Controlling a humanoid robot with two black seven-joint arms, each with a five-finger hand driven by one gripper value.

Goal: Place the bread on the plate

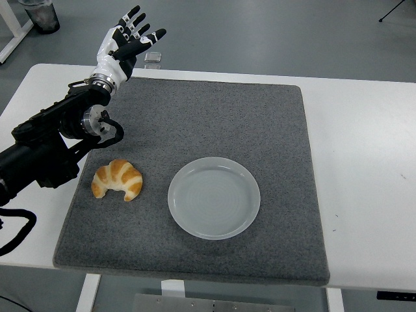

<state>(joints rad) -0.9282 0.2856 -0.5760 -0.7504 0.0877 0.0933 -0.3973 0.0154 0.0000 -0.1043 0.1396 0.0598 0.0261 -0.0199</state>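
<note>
A golden croissant (117, 180) lies on the left part of the grey mat (195, 117). To its right, a short gap away, sits a pale round plate (214, 197) with nothing on it. My left hand (127, 43) is raised over the mat's far left corner, well beyond the croissant, fingers spread and holding nothing. Its black arm runs down to the left edge of the picture. The right arm does not show.
The mat covers most of the white table (364, 162). A small clear object (153, 58) lies at the table's far edge behind the hand. A dark waste bin stands on the floor area at the top left.
</note>
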